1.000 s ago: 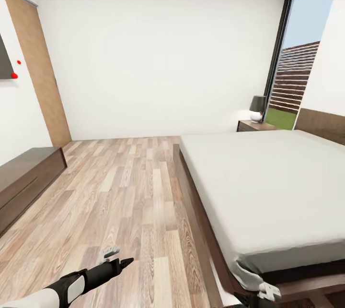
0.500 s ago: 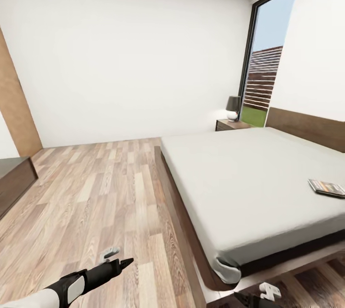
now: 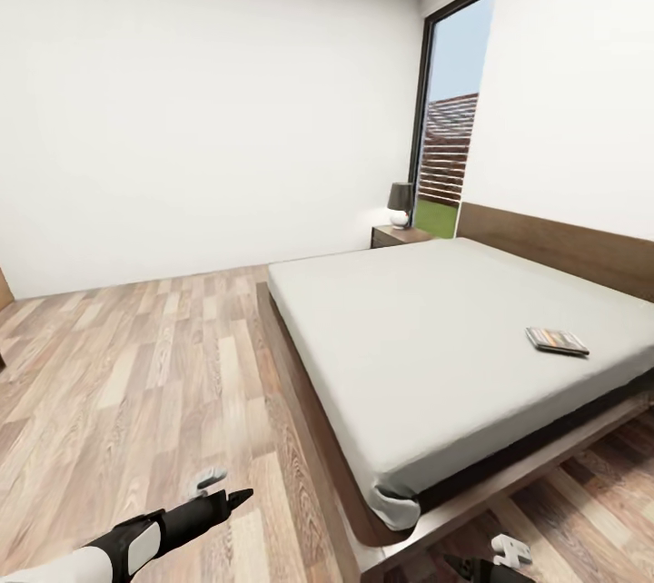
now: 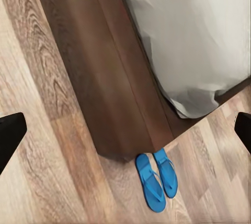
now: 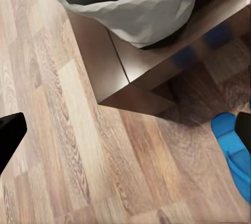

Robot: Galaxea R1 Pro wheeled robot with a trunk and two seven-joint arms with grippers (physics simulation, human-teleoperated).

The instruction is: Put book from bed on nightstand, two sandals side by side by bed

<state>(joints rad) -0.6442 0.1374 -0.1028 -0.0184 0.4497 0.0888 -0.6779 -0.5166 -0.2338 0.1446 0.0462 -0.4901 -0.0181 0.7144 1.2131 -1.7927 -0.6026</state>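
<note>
Bed low and fixed; book flat on mattress near one long side, judged thin, light, best pinched at an edge; sandals paired by bed corner, judged soft, floppy; left tool and right tool spread wide, empty.

A thin dark-covered paperback book lies flat near the pale-mattressed dark wooden bed's long-side edge; two bright blue flip-flop sandals lie together on the floor at its foot corner.
</note>
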